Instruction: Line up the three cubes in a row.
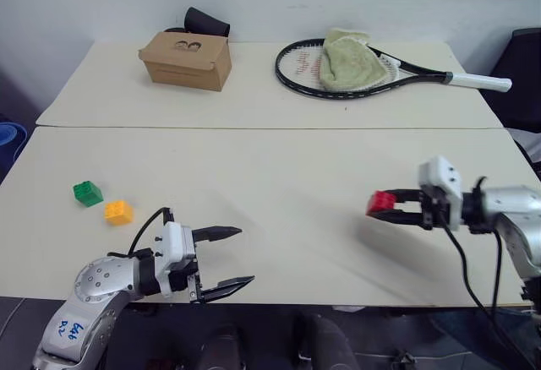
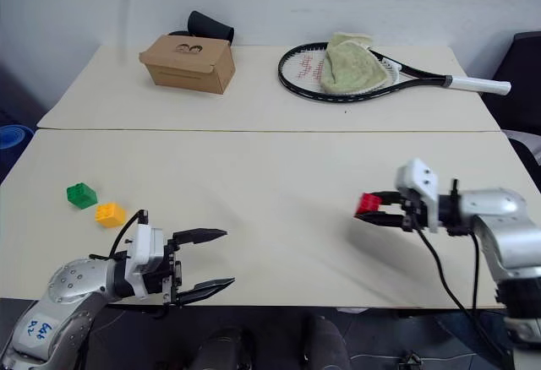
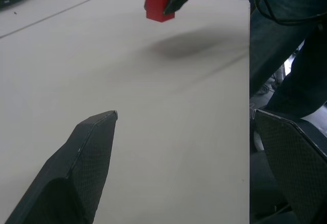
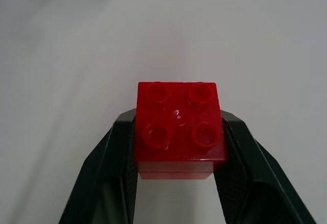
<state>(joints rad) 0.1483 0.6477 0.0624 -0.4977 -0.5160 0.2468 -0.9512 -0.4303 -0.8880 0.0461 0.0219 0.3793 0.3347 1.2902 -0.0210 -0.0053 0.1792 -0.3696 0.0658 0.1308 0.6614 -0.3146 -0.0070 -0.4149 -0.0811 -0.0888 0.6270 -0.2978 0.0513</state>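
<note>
Your right tool (image 1: 390, 209) grips the red cube (image 1: 381, 203) above bare bench (image 1: 279, 176). Your left tool (image 1: 226, 258) gapes at the near edge; green cube (image 1: 87, 193) and yellow cube (image 1: 117, 211) sit beyond it, leftward.

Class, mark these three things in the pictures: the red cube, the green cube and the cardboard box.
red cube (image 4: 178, 124), right wrist view, studded top face.
green cube (image 1: 87, 193), left eye view, middle of the block.
cardboard box (image 1: 184, 68), left eye view, front wall.

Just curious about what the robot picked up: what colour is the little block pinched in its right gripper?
Red: the red cube shows best in the right wrist view.
</note>
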